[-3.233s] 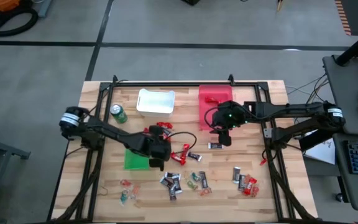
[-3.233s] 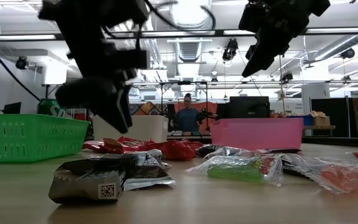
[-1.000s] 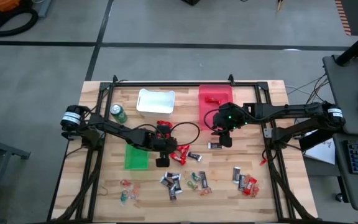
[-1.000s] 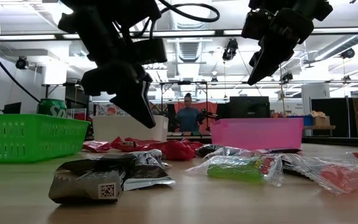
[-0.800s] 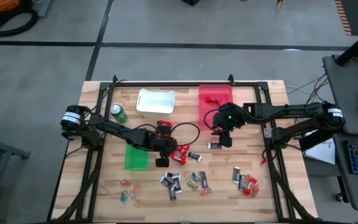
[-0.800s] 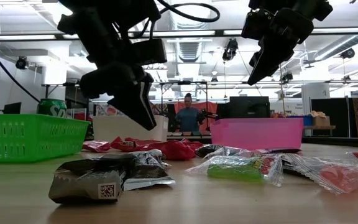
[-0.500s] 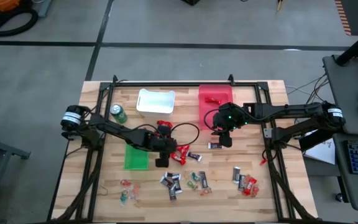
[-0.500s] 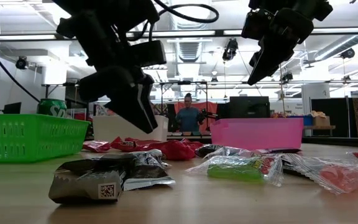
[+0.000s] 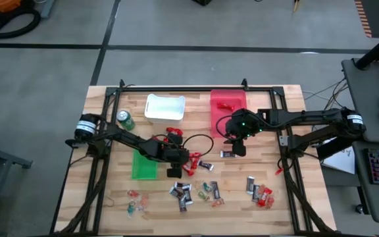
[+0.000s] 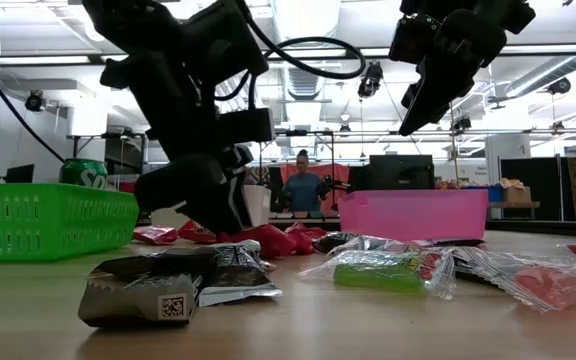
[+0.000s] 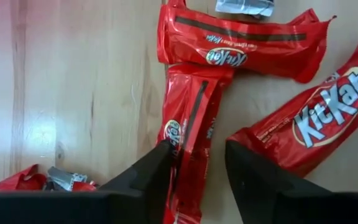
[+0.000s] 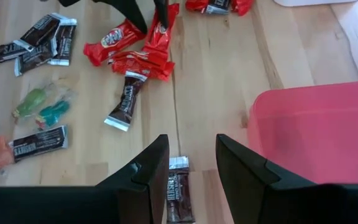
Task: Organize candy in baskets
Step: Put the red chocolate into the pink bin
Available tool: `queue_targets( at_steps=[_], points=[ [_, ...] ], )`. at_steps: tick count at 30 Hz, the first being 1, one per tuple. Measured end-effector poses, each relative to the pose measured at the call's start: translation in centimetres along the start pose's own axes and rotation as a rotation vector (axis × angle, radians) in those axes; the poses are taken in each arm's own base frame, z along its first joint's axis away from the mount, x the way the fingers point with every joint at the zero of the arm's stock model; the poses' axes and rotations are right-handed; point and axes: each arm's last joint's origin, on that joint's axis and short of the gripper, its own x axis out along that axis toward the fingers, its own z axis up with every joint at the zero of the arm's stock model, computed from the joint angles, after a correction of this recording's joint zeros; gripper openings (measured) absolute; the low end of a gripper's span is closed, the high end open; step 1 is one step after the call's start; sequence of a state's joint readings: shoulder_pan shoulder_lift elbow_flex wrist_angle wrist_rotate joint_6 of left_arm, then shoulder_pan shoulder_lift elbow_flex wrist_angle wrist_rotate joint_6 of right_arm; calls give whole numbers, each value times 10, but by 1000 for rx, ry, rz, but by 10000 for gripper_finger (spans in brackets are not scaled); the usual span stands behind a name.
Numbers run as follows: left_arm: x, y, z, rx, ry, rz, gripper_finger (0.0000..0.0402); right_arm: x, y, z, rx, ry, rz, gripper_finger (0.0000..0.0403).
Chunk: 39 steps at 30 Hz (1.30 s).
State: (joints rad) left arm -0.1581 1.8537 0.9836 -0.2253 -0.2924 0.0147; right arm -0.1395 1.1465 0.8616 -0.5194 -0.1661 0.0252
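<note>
I see a pale wooden plank tabletop (image 9: 275, 191) framed by black rails, standing on a grey floor (image 9: 176, 66). My left tool (image 11: 196, 163) is down low near the middle of the tabletop, its fingers apart and straddling one red KitKat bar (image 11: 188, 134); two more red bars (image 11: 244, 40) lie just beside it. My right tool (image 12: 191, 163) hangs above the tabletop toward the right edge, fingers apart and holding nothing, with a dark mini bar (image 12: 178, 199) lying on the wood beneath it. The white basket (image 9: 164, 108) and the red basket (image 9: 227, 108) sit along the far edge, the green basket (image 9: 143, 166) toward the left edge, and a green can (image 9: 125, 120) stands near the far left corner. Loose candy (image 9: 193, 192) is strewn along the near edge. Across the tabletop I see a workshop with ceiling lights, hanging gear and a person (image 10: 301, 186) standing far back
</note>
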Motion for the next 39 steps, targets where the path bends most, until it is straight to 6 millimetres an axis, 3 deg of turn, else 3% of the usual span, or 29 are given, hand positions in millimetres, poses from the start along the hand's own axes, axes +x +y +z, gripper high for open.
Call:
queue_targets(
  at_steps=[13,24,33,39],
  points=[
    [-3,2,1,-21,-10,19,9,4,23,-3,-45,18,53,123],
    [-26,8,10,-56,-96,12,1,6,42,-1,-107,-25,103,123],
    [-52,9,19,-121,-376,4,1,14,55,-7,-154,-94,92,123],
    [-72,9,26,-200,-559,-16,1,21,62,-8,-191,-227,51,123]
  ],
)
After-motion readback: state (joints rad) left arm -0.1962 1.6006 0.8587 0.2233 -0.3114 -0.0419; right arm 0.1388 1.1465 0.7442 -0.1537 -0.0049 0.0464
